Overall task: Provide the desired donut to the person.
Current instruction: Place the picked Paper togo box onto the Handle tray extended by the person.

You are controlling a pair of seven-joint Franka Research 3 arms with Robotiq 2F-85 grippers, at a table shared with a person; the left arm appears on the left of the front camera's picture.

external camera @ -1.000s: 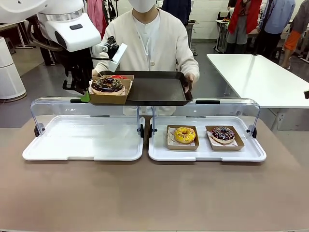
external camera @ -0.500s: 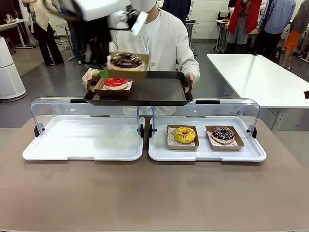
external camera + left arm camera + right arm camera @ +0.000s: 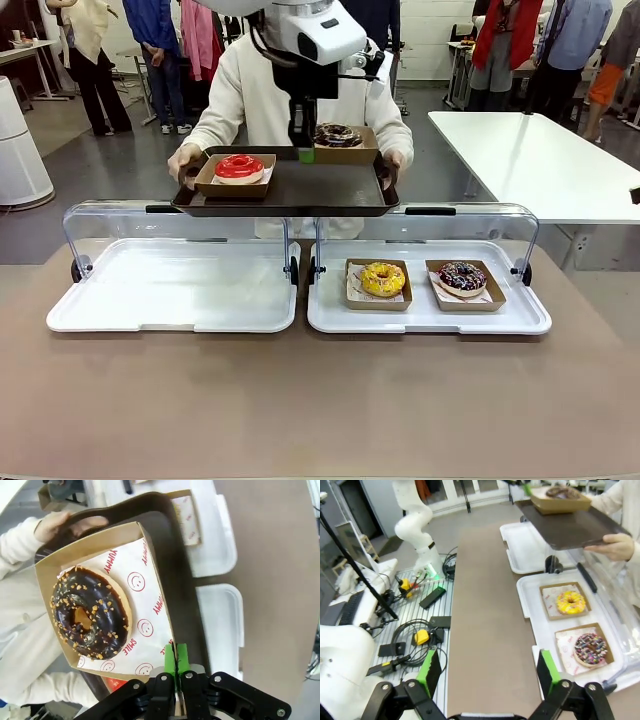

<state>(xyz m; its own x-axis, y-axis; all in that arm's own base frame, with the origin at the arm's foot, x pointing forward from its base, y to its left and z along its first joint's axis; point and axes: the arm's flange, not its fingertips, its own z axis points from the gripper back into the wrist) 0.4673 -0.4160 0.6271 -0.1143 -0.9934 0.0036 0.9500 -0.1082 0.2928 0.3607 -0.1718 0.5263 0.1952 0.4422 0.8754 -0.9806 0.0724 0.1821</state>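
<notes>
Front view: brown table (image 3: 320,400), grey-floored room; left fingers (image 3: 175,662) pinch the donut box (image 3: 150,630), right fingers (image 3: 432,672) spread.

Dark chocolate donut (image 3: 90,612), red donut (image 3: 239,166), yellow donut (image 3: 383,278).

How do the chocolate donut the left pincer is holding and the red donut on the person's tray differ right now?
The chocolate donut has dark icing with nut bits; the red donut has plain glossy red icing. The chocolate one's box is pinched by the left pincer over the tray's right side; the red one's sits free at its left. Both lie in brown paper boxes.
</notes>
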